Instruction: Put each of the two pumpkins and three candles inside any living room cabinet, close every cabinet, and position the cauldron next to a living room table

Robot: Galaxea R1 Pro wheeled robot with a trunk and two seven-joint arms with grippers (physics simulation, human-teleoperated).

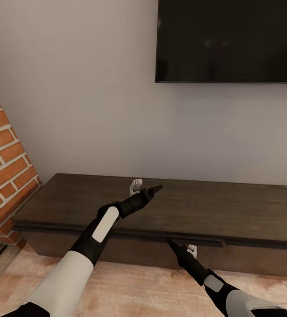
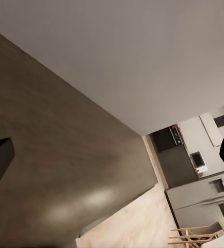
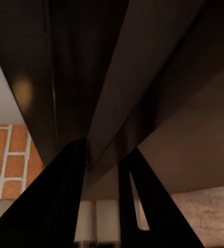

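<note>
Light wood floor [image 1: 130, 286] is seen nearest. Just past it, the right gripper [image 1: 178, 247] is held at the front top edge of the cabinet [image 1: 231, 211]. Its fingers [image 3: 65, 196] are partly open around that edge. Farther back, the left gripper [image 1: 154, 190] is held above the cabinet top, wide open and empty. A TV [image 1: 229, 40] is hung on the wall behind.

Cabinet [image 1: 205, 211]: 1 long, low unit, dark brown wood, flat top, standing against the pale wall. Front panel slightly ajar at upper edge near middle. Base rests on floor [image 1: 130, 286], light wood planks. Top surface also visible in left wrist view [image 2: 55, 155], showing a soft sheen.
</note>
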